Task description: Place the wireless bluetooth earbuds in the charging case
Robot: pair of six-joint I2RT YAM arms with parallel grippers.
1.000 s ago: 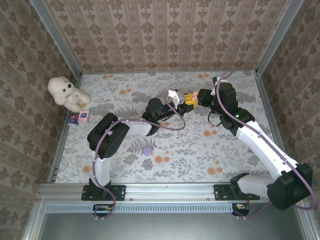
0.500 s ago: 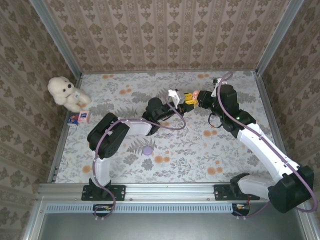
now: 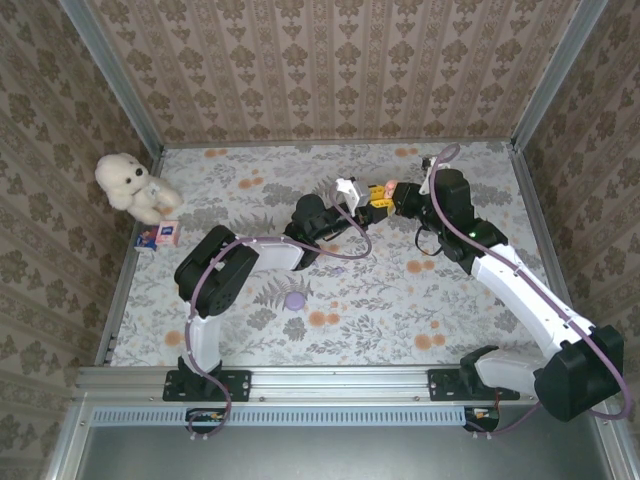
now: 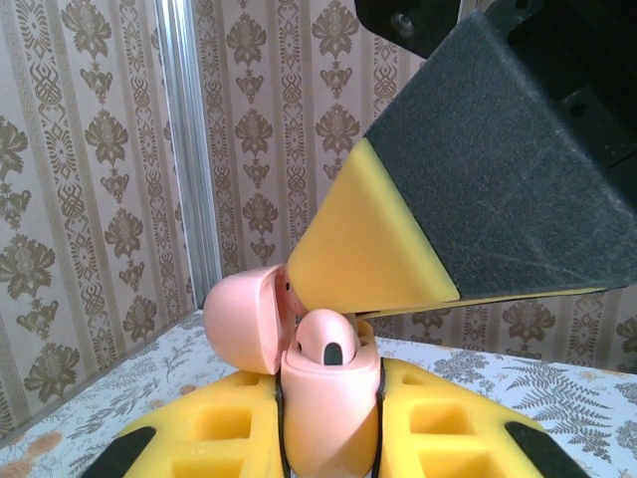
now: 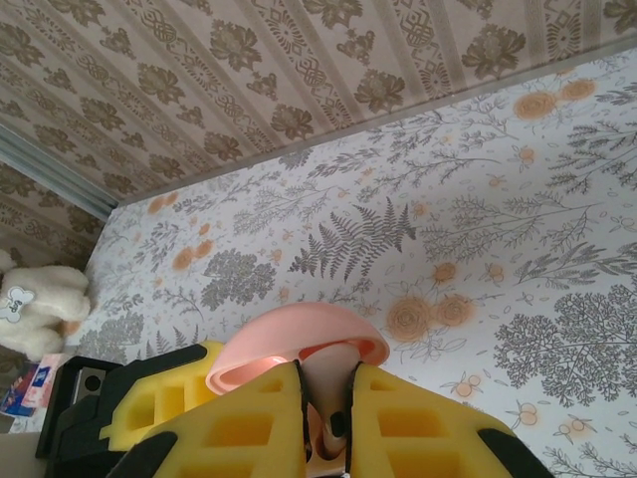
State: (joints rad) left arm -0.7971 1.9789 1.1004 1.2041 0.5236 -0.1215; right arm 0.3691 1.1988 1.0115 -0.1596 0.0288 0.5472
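Note:
My left gripper [image 4: 330, 390] is shut on the pink charging case [image 4: 328, 433], held upright with its lid [image 4: 244, 319] swung open to the left. A pale pink earbud [image 4: 328, 347] sits at the case's mouth, its lower end inside. My right gripper [image 5: 326, 370] is shut on that earbud [image 5: 329, 400], just above the open lid [image 5: 289, 339]. One yellow fingertip [image 4: 368, 254] of the right gripper hangs directly over the case. From above, the left gripper [image 3: 365, 196] and right gripper [image 3: 392, 193] meet tip to tip over the far middle of the floral cloth.
A round purple case [image 3: 294, 299] lies on the cloth [image 3: 480, 170] near the left arm's elbow. A white teddy bear [image 3: 130, 185] and a small box [image 3: 158, 235] sit at the far left edge. Patterned walls close in three sides.
The right gripper has edged slightly left toward the left gripper and the case. The left arm has stayed put.

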